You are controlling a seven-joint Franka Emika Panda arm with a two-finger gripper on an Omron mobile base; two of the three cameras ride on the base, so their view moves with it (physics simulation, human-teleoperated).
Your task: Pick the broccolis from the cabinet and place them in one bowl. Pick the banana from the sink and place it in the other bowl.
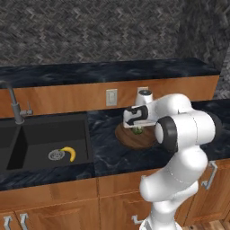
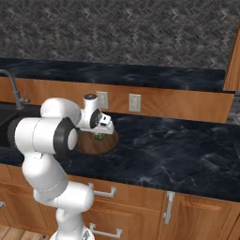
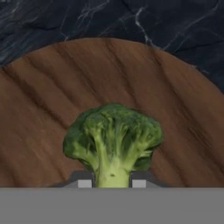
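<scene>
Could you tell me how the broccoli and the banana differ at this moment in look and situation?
The broccoli is bumpy and green; the banana is smooth, curved and yellow. The broccoli is clamped by its stalk in the gripper above the wooden bowl; the banana lies loose in the black sink beside the drain. Both are small foods.
</scene>
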